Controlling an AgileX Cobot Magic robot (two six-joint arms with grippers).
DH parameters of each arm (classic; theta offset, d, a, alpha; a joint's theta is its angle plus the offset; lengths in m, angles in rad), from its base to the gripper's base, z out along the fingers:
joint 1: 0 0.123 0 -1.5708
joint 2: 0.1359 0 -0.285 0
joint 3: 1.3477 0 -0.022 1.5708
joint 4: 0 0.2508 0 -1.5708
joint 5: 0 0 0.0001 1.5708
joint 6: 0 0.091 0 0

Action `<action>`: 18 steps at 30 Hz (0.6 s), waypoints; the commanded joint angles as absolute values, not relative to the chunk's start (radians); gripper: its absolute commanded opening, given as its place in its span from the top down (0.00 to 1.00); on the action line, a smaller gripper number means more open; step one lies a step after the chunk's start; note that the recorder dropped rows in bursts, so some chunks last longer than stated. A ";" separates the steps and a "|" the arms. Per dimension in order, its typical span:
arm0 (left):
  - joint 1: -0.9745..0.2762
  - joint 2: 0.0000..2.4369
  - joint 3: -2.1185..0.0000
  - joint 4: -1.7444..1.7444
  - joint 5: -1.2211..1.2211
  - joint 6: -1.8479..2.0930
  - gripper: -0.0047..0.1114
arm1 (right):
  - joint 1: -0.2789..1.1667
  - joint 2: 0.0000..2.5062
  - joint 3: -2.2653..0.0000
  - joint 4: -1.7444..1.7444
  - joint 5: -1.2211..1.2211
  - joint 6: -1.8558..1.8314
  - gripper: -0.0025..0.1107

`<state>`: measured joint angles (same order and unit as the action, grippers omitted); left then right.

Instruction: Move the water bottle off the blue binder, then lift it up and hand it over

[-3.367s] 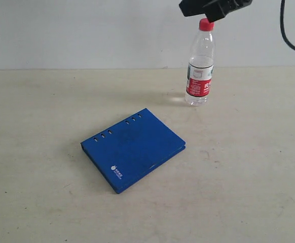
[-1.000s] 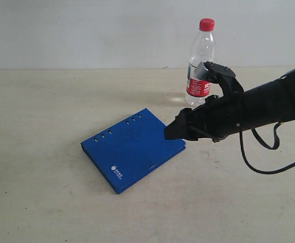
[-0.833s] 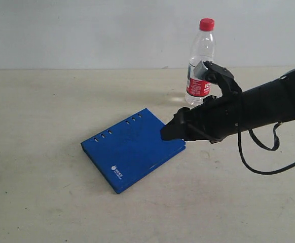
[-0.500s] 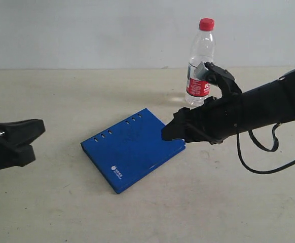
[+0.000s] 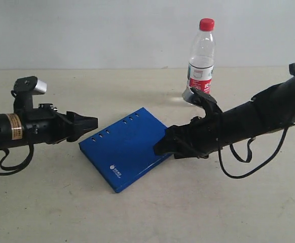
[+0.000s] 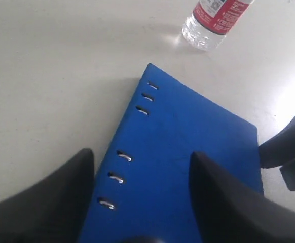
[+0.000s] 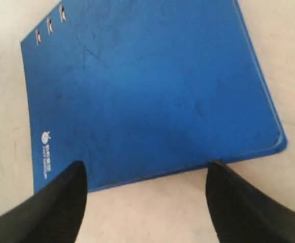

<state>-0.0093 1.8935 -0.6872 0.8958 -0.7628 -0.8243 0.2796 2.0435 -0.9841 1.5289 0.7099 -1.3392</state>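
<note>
The blue binder (image 5: 127, 148) lies flat on the table, its slot holes along the far left edge. The water bottle (image 5: 200, 62) with its red cap stands upright on the table behind the binder, off it. My left gripper (image 5: 91, 123) is open, just left of the binder's spine side; the left wrist view shows the binder (image 6: 188, 152) between its black fingers (image 6: 61, 195). My right gripper (image 5: 163, 144) is open at the binder's right edge, low over the table. From the right wrist camera, the binder's edge (image 7: 152, 101) lies just ahead of the fingertips (image 7: 228, 197).
The beige table (image 5: 147, 212) runs to a pale wall behind. A black cable (image 5: 244, 164) loops under the right arm. The left wrist view catches the right gripper's tip (image 6: 289, 152) beyond the binder, and the bottle's base (image 6: 208, 23).
The left arm came in from the left and reached the binder's spine side. The right gripper dropped lower to the binder's right edge. The bottle has stayed put.
</note>
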 commanded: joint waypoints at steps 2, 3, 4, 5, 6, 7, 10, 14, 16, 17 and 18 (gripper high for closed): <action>-0.013 1.914 -0.744 1.039 -0.730 -0.840 0.51 | 0.279 2.047 -0.991 1.674 0.753 -1.507 0.44; -0.013 1.914 -0.745 1.066 -0.707 -0.840 0.51 | 0.279 2.047 -0.991 1.681 0.812 -1.537 0.44; -0.013 1.914 -0.745 1.070 -0.694 -0.838 0.51 | 0.279 2.047 -0.991 1.681 0.853 -1.547 0.44; -0.013 1.914 -0.745 1.071 -0.672 -0.838 0.51 | 0.279 2.047 -0.991 1.681 0.901 -1.571 0.44; -0.013 1.914 -0.745 1.071 -0.655 -0.838 0.51 | 0.279 2.047 -0.991 1.683 0.948 -1.589 0.44; -0.011 1.914 -0.745 1.071 -0.648 -0.836 0.51 | 0.279 2.047 -0.991 1.692 0.959 -1.594 0.44; -0.011 1.914 -0.745 1.072 -0.654 -0.831 0.51 | 0.279 2.047 -0.991 1.744 0.881 -1.606 0.44; -0.011 1.914 -0.745 1.072 -0.686 -0.831 0.51 | 0.279 2.047 -1.012 1.744 0.769 -1.609 0.53; -0.011 1.914 -0.745 1.072 -0.690 -0.831 0.51 | 0.279 2.047 -1.027 1.744 0.749 -1.609 0.65; -0.011 1.914 -0.745 1.064 -0.690 -0.831 0.51 | 0.279 2.047 -1.033 1.744 0.749 -1.607 0.73; -0.011 1.914 -0.745 1.053 -0.684 -0.831 0.51 | 0.279 2.047 -1.048 1.744 0.749 -1.605 0.84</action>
